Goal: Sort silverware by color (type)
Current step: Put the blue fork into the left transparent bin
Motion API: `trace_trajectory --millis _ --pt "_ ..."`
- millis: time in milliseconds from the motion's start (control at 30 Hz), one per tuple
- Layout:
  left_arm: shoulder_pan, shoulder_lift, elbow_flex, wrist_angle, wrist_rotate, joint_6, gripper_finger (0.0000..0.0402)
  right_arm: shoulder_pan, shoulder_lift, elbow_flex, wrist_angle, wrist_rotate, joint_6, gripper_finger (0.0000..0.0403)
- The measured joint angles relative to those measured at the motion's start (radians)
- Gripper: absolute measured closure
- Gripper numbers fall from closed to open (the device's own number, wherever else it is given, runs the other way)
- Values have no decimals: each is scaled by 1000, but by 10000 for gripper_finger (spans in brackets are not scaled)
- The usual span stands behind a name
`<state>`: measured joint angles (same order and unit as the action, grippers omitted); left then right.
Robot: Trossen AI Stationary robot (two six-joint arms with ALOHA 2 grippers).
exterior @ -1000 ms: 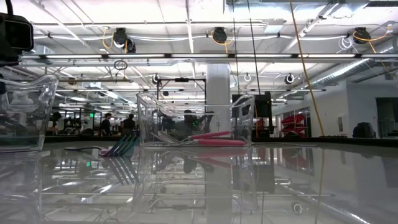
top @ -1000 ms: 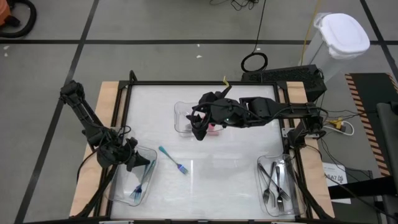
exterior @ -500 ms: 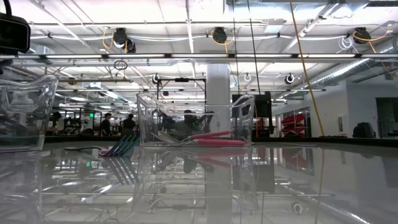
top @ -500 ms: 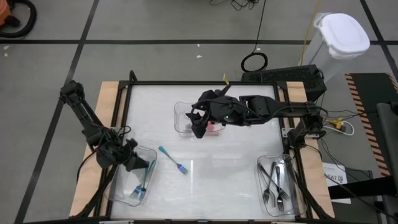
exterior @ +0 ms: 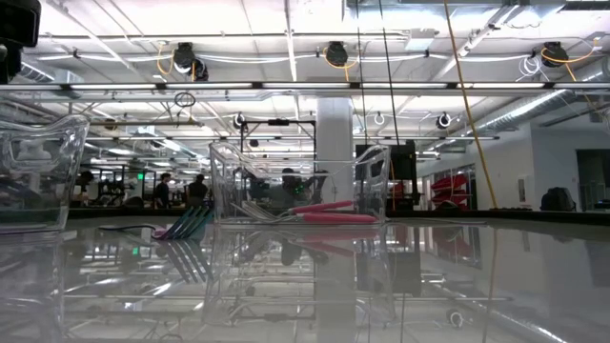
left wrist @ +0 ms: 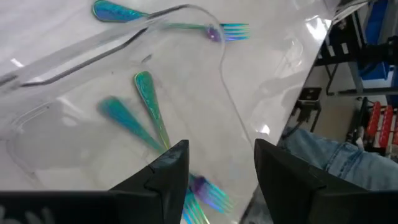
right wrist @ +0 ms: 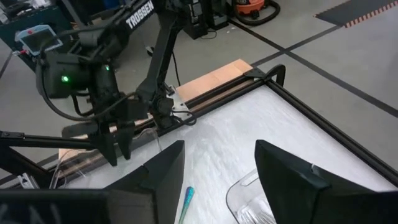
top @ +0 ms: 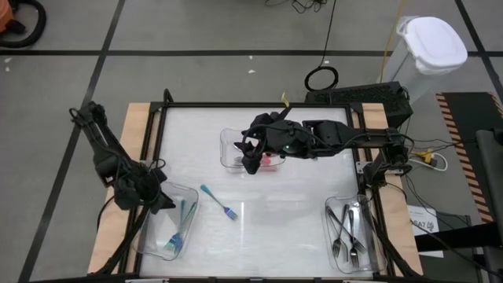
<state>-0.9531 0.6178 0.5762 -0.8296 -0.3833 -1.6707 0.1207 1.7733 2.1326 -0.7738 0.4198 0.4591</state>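
The left gripper (top: 167,202) is hovering over the clear tray (top: 149,240) at the bench's front-left corner, its jaws standing apart with nothing between them. In the left wrist view, 2 teal forks (left wrist: 149,121) are lying in that tray below the gripper's fingers (left wrist: 168,168). A 3rd teal fork (top: 218,202) is lying on the bare bench (top: 275,212) just beside the tray, toward the middle, pointing diagonally.

The right gripper (top: 250,161) is reaching in over the clear tray (top: 229,141) near the back edge, at about the bench's middle. Its jaws are standing apart and empty in the right wrist view, where the fingers (right wrist: 158,168) are framing part of the bench top. Pink-handled utensils (exterior: 329,211) are lying in this back tray, showing clearly in the low view.

Dark grey forks (top: 350,228) are sitting together in a 3rd clear tray (top: 333,211) at the front-right corner, well apart from both grippers.
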Motion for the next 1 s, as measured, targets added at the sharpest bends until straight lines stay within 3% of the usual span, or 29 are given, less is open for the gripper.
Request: trace_trajectory --millis 367,767,1000 --pt "0 4 172 -208 62 -56 222 9 0 0 -1 -1 25 213" --pt "0 25 189 -485 399 -281 222 44 0 0 -1 -2 26 213" --pt "0 43 188 -522 463 -374 222 54 0 0 -1 -4 31 213"
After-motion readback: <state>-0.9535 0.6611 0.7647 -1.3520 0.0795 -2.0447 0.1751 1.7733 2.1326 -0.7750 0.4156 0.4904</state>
